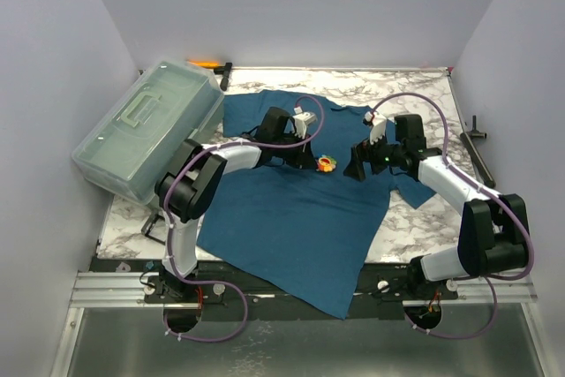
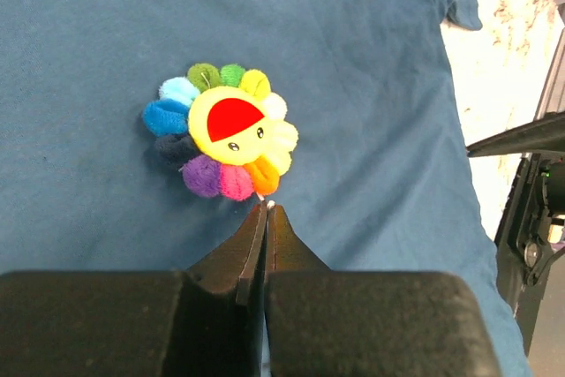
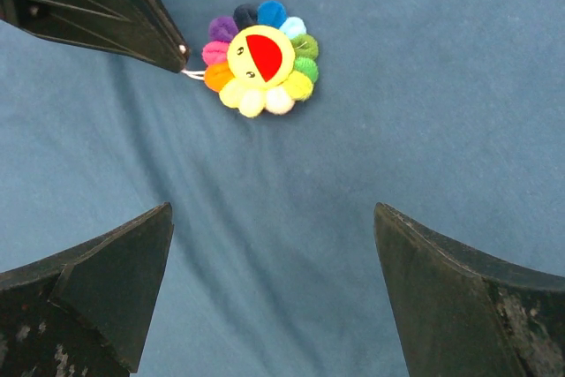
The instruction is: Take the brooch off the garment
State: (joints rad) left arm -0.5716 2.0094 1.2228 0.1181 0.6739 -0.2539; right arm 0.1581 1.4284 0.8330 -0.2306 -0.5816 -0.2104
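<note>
Brooch (image 2: 221, 134), one, lies on one garment (image 2: 353, 86); left gripper (image 2: 267, 209) pinches its white loop (image 3: 192, 73); right gripper (image 3: 273, 209) stands spread wide.

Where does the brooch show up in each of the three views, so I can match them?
Top external: brooch mid-frame on the T-shirt, between left claw and right claw.
Left wrist: brooch left of centre, just above the shut left claw.
Right wrist: brooch upper middle, above the open right claw.
Shared landmark: the left claw's tip right beside the brooch.
</note>
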